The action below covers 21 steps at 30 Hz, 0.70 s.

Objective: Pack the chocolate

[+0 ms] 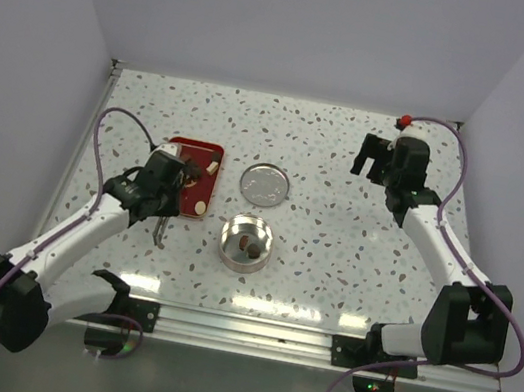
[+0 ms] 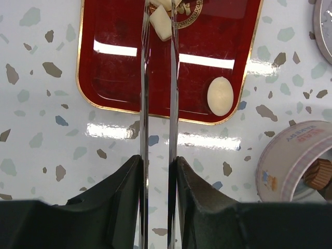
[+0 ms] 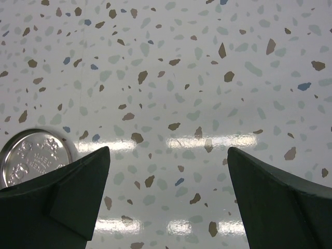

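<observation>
My left gripper (image 1: 163, 191) (image 2: 158, 160) is shut on a pair of metal tweezers (image 2: 144, 93) whose blades reach over a red tray (image 1: 187, 150) (image 2: 114, 62). A cream chocolate chunk (image 2: 160, 22) sits between the blades near their tips, with more cream pieces just beyond it. An oval cream piece (image 2: 220, 96) (image 1: 200, 208) lies at the tray's near right corner. The open round tin (image 1: 228, 239) (image 2: 282, 163) holds brown chunks (image 1: 249, 248) (image 2: 317, 174). My right gripper (image 1: 374, 161) (image 3: 167, 150) is open and empty over bare table, far from the tray.
The tin's round silver lid (image 1: 265, 184) (image 3: 33, 158) lies flat between the tray and the right arm, and its edge shows in the left wrist view (image 2: 324, 21). A purple cable (image 1: 99, 142) loops at the table's left edge. A red knob (image 1: 406, 119) stands at the back right.
</observation>
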### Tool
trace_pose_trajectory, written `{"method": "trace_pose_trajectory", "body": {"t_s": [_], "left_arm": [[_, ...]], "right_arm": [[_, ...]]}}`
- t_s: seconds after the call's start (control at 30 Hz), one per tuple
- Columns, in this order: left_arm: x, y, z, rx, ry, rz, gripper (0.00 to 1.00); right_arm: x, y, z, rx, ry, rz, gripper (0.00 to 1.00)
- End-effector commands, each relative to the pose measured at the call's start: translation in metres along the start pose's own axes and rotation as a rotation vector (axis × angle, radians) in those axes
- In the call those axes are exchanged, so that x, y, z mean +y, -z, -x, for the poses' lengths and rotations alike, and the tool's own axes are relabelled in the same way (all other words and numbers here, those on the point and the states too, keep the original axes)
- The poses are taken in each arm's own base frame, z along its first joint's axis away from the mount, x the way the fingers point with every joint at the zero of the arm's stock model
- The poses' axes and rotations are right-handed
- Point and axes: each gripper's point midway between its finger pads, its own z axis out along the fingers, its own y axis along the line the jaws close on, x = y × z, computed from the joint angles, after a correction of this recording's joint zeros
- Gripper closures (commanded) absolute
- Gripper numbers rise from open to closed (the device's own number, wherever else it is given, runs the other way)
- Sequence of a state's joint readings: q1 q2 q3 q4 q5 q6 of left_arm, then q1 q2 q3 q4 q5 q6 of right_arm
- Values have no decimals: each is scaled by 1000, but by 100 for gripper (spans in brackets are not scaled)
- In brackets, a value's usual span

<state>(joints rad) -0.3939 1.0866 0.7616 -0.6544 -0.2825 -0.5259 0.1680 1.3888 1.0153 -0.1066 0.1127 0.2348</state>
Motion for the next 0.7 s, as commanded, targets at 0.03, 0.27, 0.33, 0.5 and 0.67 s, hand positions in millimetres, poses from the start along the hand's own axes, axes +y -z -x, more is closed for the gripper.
{"method": "trace_pose_trajectory", "body": {"t_s": [0.03,0.27,0.33,0.5,0.67], "left_arm": [[-14,22,26,-66,5,-85,68],[-28,34,28,-71,4,-179,69],[-30,36,28,-68,-5,-197,69],[-37,44,25,-68,-56,-253,70],[-54,61,22,-83,-118,-364,71]], "right_arm": [[4,3,22,-46,-8,11,1],[5,3,22,-45,-10,14,1],[5,2,22,-43,-8,14,1],[5,1,22,-39,-7,11,1],[4,1,23,-37,-8,6,1]]}}
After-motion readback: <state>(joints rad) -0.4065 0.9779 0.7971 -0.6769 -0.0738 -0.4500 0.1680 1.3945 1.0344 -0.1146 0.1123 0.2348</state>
